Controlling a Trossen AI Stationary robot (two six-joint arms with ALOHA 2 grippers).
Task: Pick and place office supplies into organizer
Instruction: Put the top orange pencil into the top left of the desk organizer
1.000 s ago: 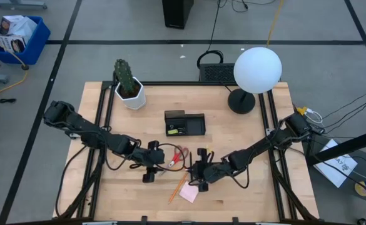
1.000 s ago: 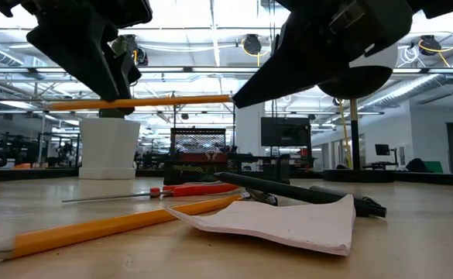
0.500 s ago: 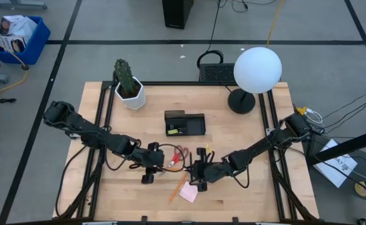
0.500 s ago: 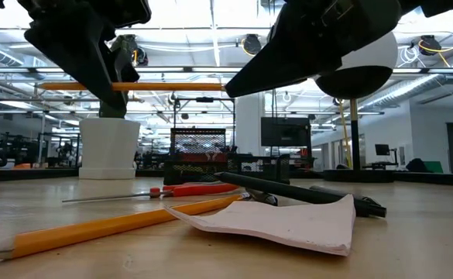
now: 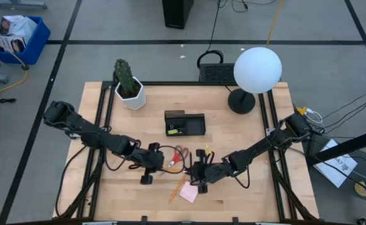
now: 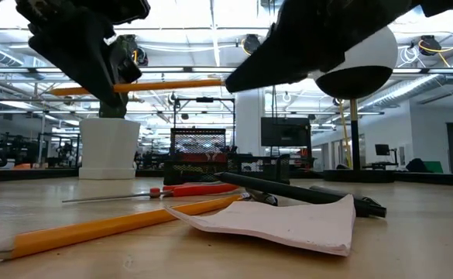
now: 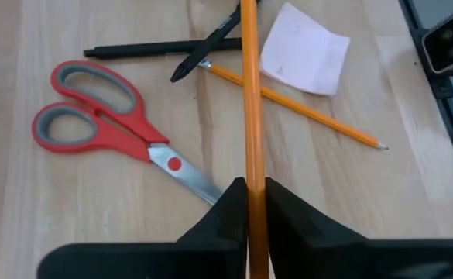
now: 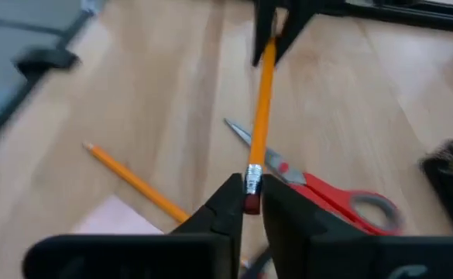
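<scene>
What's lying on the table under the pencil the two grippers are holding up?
Under the held pencil lie the red-handled scissors, a second pencil, two black pens and the pink sticky-note pad. The left gripper hides the scissor tips; the right gripper grips the eraser end.

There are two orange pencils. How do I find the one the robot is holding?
Look at the wooden table, near its middle where the two arms meet. One orange pencil hangs in the air above the red scissors, pinched at both ends by the left end effector and right end effector. The other pencil lies flat.

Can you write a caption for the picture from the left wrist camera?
Left gripper pinches an orange pencil above red scissors.
</scene>
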